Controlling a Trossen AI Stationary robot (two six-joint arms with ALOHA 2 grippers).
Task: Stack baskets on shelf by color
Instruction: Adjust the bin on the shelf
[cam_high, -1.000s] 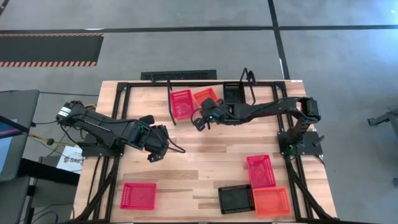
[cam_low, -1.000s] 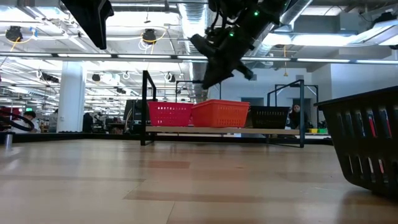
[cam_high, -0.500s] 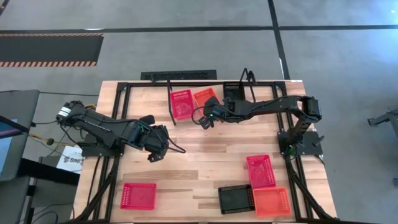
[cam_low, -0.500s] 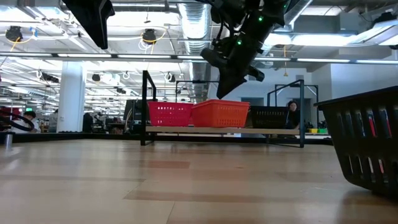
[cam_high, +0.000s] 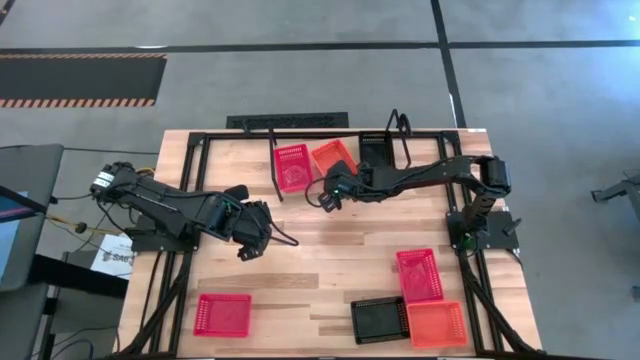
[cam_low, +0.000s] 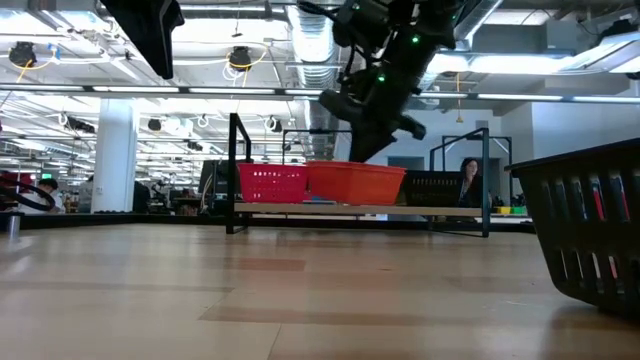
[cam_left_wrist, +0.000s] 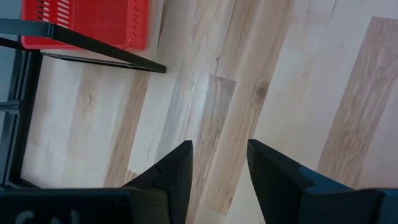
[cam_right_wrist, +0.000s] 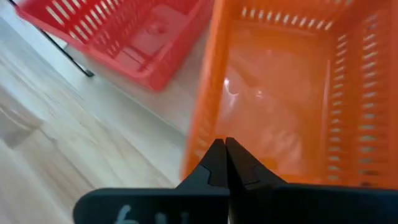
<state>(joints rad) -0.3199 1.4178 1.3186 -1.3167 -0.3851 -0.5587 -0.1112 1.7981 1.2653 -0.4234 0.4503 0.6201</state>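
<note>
Change: we saw that the orange basket (cam_high: 334, 157) on the shelf (cam_high: 283, 187) still sat at a slant, as a second earlier, beside the pinkish-red basket (cam_high: 292, 166); the right gripper (cam_high: 327, 199) had drifted a little along the shelf front, while the left arm had not moved.
Shelf: we noted a low light-wood board in a thin black wire frame with upright end loops, standing at the far edge of the table (cam_high: 320, 255).
Baskets on shelf: we counted three in a row, pinkish-red, orange, then a black basket (cam_high: 376, 148); all were shallow rectangular plastic trays with slotted mesh walls.
Baskets off shelf: we found four well in front of the shelf, a red basket (cam_high: 222, 314) alone toward the left arm's side, and a second red basket (cam_high: 420, 274), a second black basket (cam_high: 378, 320) and a second orange basket (cam_high: 437, 324) clustered on the right arm's side.
Right gripper: we saw its fingers pressed together and holding nothing; it hung just in front of the shelf, over the orange basket's near rim.
Left gripper (cam_high: 243, 250): we saw its fingers parted and empty above bare wood, well apart from the shelf.
Table: we noted pale planks with visible grain.
</note>
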